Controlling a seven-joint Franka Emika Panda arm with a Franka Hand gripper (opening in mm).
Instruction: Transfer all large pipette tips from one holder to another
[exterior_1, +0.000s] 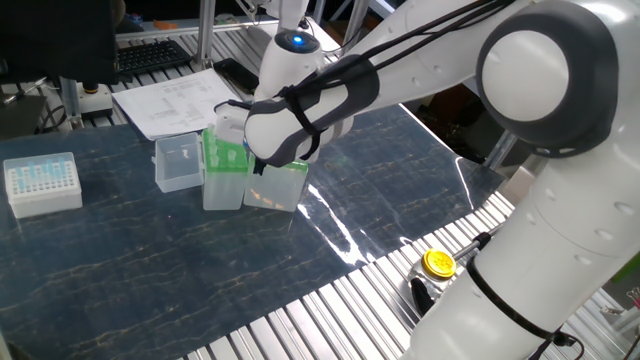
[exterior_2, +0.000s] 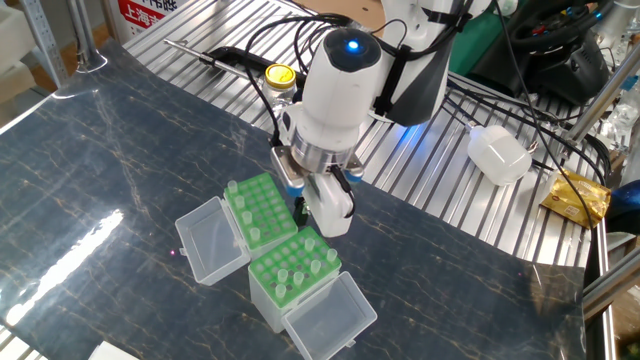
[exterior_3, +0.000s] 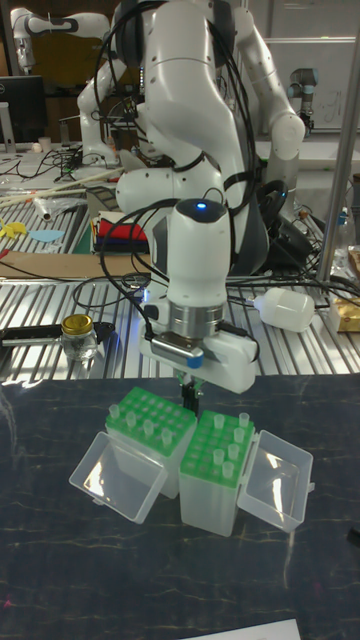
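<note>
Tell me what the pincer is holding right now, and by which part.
Cannot be told. The pincer sits low between the two green-topped boxes, and its fingers are shut, but their ends are too dark and hidden to show any pipette tip.

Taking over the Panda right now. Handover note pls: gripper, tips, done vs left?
Gripper: low at the seam between the two green-topped boxes. It is closed; can't tell if it is holding a tip.
Wider holder: large pipette tips stand in it, mostly along its edges.
Narrower box: several tips already seated.
Both lids hang open.
Left: move the wider holder's remaining tips across.
</note>
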